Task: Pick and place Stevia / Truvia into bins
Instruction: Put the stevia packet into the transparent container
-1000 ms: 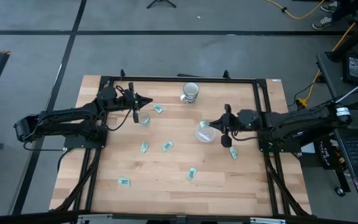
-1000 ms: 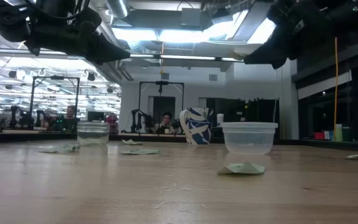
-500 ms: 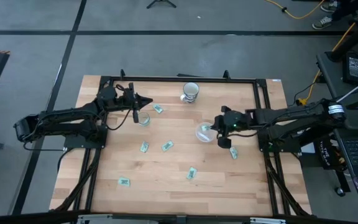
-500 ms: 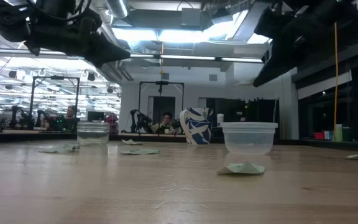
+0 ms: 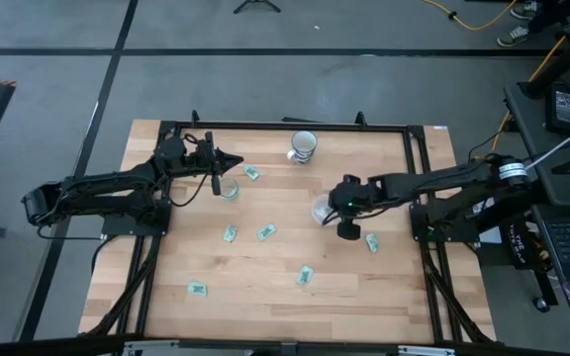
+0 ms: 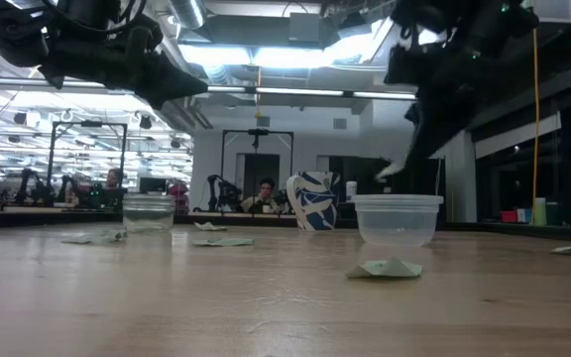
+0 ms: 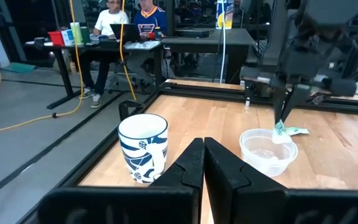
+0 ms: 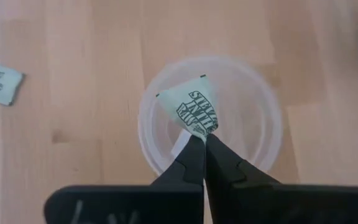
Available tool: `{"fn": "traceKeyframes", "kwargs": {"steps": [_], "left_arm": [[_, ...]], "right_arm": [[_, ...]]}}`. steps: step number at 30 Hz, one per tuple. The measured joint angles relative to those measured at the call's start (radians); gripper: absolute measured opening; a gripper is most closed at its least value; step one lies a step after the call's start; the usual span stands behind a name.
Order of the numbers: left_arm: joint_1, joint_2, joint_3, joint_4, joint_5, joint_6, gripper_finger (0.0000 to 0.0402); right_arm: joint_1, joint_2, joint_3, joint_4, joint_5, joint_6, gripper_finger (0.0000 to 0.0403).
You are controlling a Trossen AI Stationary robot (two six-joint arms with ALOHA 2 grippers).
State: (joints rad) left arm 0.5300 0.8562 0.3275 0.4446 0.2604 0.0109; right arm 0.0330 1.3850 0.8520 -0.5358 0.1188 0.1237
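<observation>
My right gripper (image 5: 331,206) is shut on a light green Stevia packet (image 8: 188,111) above the wider clear cup (image 5: 319,212). In the low view the packet (image 6: 390,171) hangs just above that cup's rim (image 6: 398,199). My left gripper (image 5: 234,160) is shut and empty, held above the table near the smaller clear cup (image 5: 229,190). Several more packets lie flat on the table, among them three (image 5: 252,173), (image 5: 266,232), (image 5: 371,242). My right gripper pinches one corner of the packet (image 8: 197,133) between its two fingertips. The fingers come from above, pointing down. The packet hangs below them over the cup's opening (image 8: 241,124), clear of the rim and the table.
A blue-and-white mug (image 5: 303,145) stands at the far middle of the table. More packets lie toward the near edge (image 5: 305,275), (image 5: 198,289), (image 5: 230,234). A black frame (image 5: 285,126) runs round the table top. People sit at desks in the room beyond (image 7: 129,12).
My right gripper has come down toward the table with the packet and tipped from nearly level to pointing down, so the packet now hangs over the wider cup. My left gripper has kept still.
</observation>
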Motion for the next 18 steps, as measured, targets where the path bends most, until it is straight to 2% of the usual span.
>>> {"fn": "traceKeyframes", "kwargs": {"steps": [9, 18], "left_arm": [[0.0, 0.0, 0.0, 0.0, 0.0, -0.025, 0.0006], [0.0, 0.0, 0.0, 0.0, 0.0, -0.025, 0.0006]], "right_arm": [[-0.016, 0.102, 0.0, 0.034, 0.0, -0.006, 0.0], [-0.038, 0.145, 0.0, 0.073, 0.002, 0.002, 0.0011]]}}
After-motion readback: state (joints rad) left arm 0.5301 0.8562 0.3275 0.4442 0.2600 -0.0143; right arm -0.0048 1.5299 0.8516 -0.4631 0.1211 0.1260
